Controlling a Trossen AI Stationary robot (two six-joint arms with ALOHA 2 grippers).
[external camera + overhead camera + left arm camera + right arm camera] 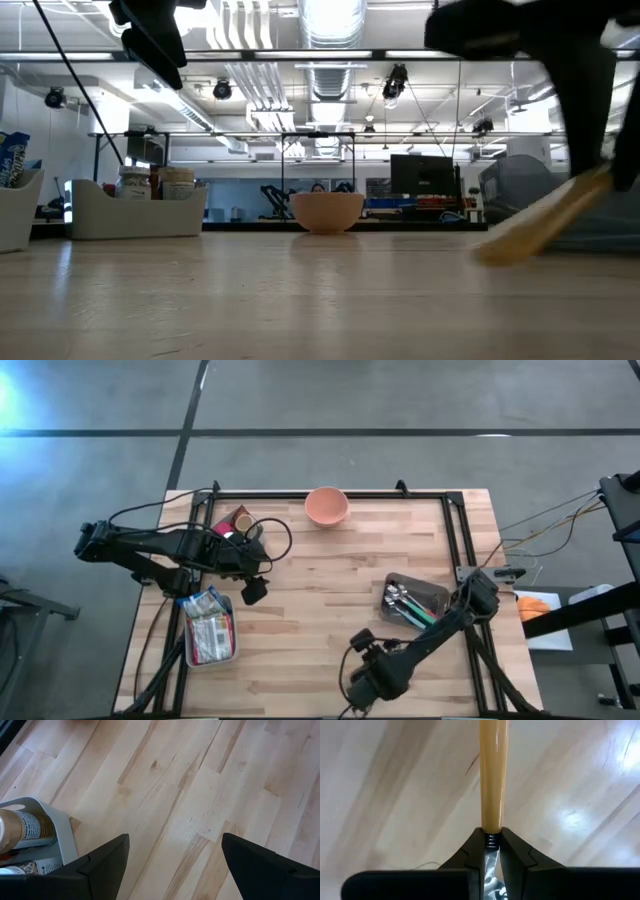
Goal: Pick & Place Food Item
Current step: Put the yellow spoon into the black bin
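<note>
A smooth tan wooden handle (493, 775) slanted low over the table (330, 590). At lower centre of the high view, the right gripper (491, 841) pinched its end; the left gripper (172, 865), at left, stood spread and empty.
</note>
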